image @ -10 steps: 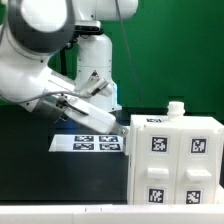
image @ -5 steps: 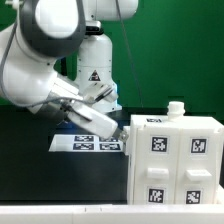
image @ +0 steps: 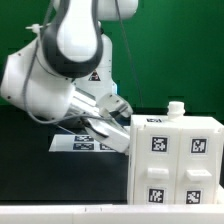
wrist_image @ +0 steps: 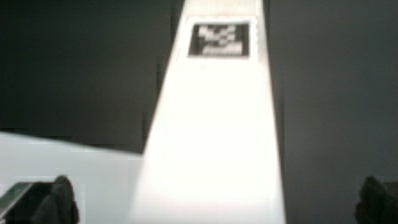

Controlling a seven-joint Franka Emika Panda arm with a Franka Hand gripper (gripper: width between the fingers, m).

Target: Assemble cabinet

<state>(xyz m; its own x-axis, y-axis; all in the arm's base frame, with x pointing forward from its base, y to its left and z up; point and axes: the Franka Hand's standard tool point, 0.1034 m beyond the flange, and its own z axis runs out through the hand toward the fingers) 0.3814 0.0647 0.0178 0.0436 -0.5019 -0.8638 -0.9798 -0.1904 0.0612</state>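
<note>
Two fingers (wrist_image: pixel 39 200) spread wide, gripper (wrist_image: pixel 208 203) holding nothing (cabinet panel (wrist_image: pixel 217 110) between, untouched)

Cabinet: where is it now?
The cabinet stands at the exterior view's lower right, beside the marker board, with the open gripper close to its side.

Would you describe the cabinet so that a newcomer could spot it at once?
On the black table, toward the exterior view's right, stands the cabinet, a tall white box. Unlike the flat marker board lying beside it, it shows four square tags on its front and a white knob on top.
</note>
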